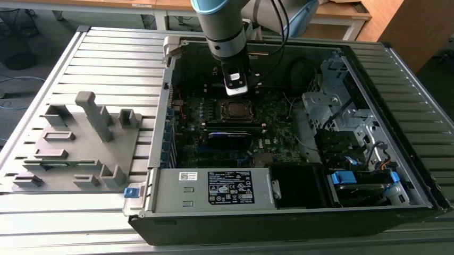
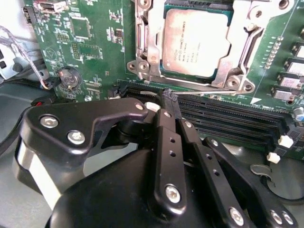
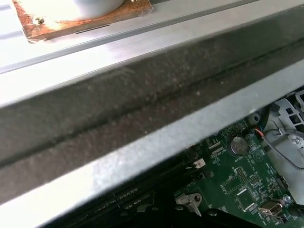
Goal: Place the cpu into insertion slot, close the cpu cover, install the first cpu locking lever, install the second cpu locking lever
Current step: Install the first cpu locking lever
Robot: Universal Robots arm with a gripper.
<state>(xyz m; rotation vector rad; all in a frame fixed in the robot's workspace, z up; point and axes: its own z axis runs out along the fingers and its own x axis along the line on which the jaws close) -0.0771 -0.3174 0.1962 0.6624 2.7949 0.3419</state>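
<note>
Gripper (image 2: pixel 170 102) fingers are being held pinched together on a thin metal locking lever (image 2: pixel 209 92) beside the socket, seemingly so it can be worked along its edge. The chip (image 2: pixel 195 42) is lying seated in the socket (image 1: pixel 234 110) under the metal cover (image 2: pixel 241 61), whose frame is being kept flat over it.

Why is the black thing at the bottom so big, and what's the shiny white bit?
In the second wrist view the gripper sits close to the camera, so it looks big, and the cpu looks sharp. In the first wrist view, glare whitens the metal case edge.
</note>
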